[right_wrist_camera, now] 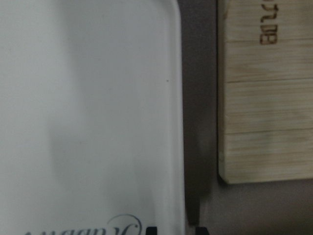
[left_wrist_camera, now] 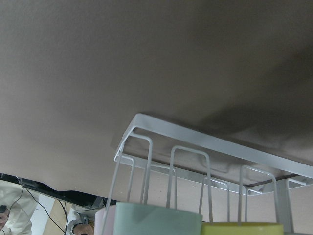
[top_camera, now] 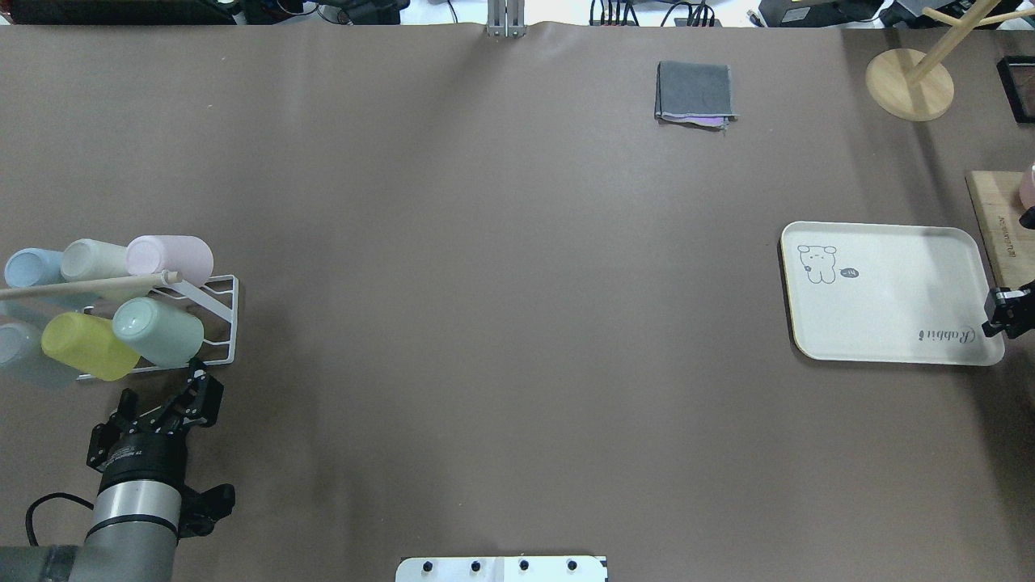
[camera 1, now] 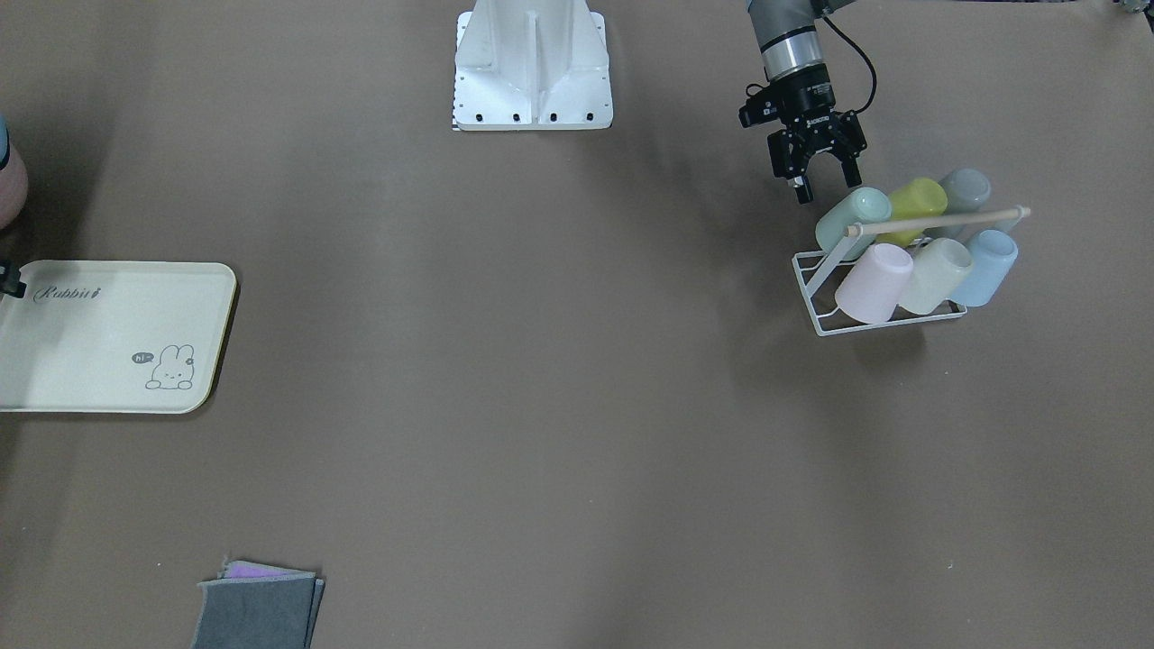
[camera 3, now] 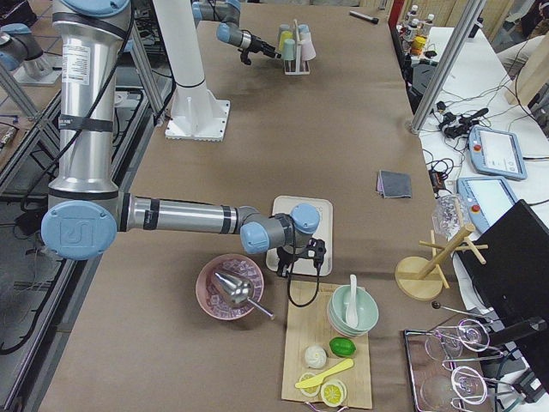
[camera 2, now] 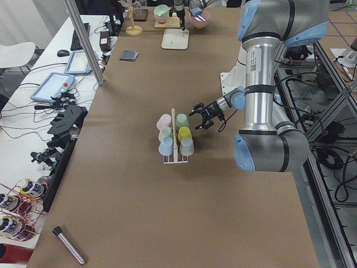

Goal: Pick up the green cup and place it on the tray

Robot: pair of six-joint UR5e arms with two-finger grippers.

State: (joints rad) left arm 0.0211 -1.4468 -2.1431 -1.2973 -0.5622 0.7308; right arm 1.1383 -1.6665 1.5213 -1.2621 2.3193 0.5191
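Green cup (camera 1: 853, 219) at rack's (camera 1: 938, 221) end, tray (camera 1: 90, 342) well apart; left gripper (camera 1: 827, 183) released, just beside cup.

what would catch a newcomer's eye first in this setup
Most striking is the white wire rack holding six tilted pastel cups under a wooden rod, at the table's end on the robot's left. The left tool hangs open close beside the green cup in it. Far across the table lies the cream tray, with no cup on it.
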